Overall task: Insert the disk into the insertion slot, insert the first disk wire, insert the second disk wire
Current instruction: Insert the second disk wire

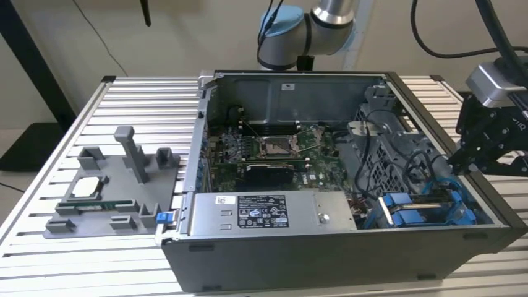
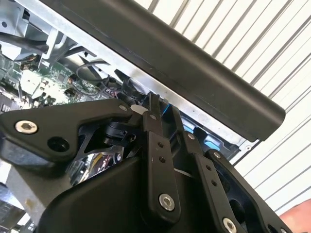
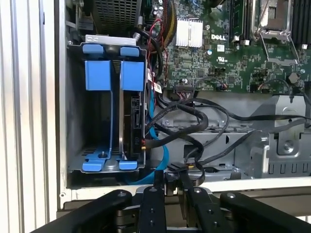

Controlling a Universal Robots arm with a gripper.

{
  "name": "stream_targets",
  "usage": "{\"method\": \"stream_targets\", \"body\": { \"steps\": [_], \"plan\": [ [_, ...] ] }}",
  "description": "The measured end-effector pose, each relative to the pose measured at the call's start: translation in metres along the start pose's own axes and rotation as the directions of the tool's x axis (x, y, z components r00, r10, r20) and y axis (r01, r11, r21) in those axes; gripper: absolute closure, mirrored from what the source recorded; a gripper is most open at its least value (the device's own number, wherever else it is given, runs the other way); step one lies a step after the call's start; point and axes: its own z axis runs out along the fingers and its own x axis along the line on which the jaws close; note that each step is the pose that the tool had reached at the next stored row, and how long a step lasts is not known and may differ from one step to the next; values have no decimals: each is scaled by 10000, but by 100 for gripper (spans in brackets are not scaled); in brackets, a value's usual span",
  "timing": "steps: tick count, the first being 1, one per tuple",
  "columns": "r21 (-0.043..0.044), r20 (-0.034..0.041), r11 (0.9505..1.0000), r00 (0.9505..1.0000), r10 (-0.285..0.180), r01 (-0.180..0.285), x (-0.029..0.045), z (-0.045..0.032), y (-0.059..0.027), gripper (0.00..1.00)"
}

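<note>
The disk [image 3: 132,116] stands on edge in its blue carrier [image 3: 132,75] inside the drive bay, at the open computer case's corner on the exterior view's right [image 1: 417,207]. Beside the bay, black wires [image 3: 204,121] and a blue wire [image 3: 163,155] loop over the case floor. My gripper [image 3: 170,180] hangs over the case wall next to the bay, and in the exterior view the gripper [image 1: 455,164] is above that wall. Its fingers [image 2: 151,111] stand close together on the end of a black disk wire [image 3: 192,166].
The grey labelled power-supply box [image 1: 268,213] lies along the case's front. The motherboard [image 1: 272,148] lies on the case floor. On the exterior view's left, a grey fixture [image 1: 115,192] with posts sits on the slatted table [image 1: 49,260]. The case wall [image 2: 194,73] runs close by my fingers.
</note>
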Motion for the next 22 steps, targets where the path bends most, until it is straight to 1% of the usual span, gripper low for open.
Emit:
{"method": "stream_targets", "body": {
  "steps": [1,7,8,14,19,22],
  "plan": [
    [-11,1,10000,10000,2,-2,-2,-14,0,0],
    [-16,0,10000,10000,1,-1,-3,-16,-1,0],
    [-16,0,10000,10000,2,-2,-3,-16,-1,100],
    [-17,0,10000,10000,2,-2,-3,-17,-1,100],
    [-19,0,10000,10000,2,-2,-12,-67,8,100],
    [-20,-2,10000,10000,2,-2,-18,-106,51,100]
  ]
}}
